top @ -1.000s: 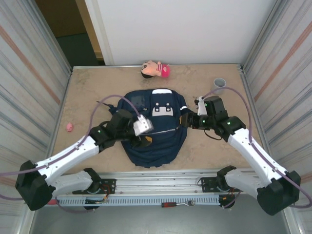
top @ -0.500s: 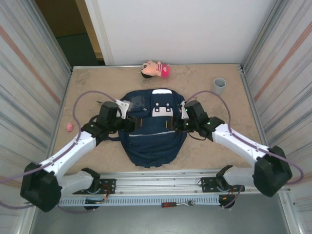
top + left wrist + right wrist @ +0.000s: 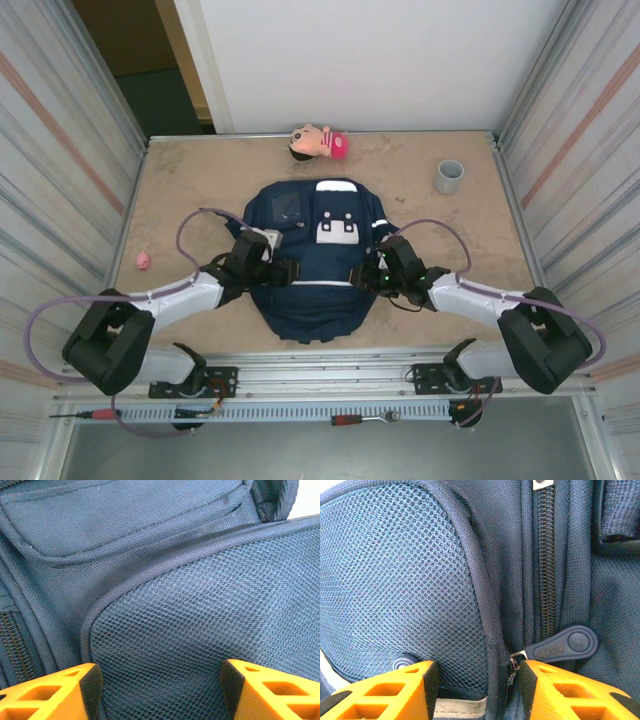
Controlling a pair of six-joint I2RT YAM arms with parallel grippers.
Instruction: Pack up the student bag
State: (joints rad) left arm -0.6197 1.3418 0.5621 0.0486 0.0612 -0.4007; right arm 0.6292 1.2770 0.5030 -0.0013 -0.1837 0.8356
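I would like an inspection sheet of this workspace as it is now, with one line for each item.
Surface: beige mottled table, no spill seen.
Job's things: student bag lies flat mid-table, front up.
Clutter: doll head and grey cup near the far edge; small pink item at the left edge.
Hands: left hand open, against one mesh pocket; right hand open, against the other mesh pocket, beside the zipper pull.
Cables: purple cables arc over both arms, no snag seen.
Surroundings: ribbed walls at both sides, white panel behind; ratchet below the near rail.
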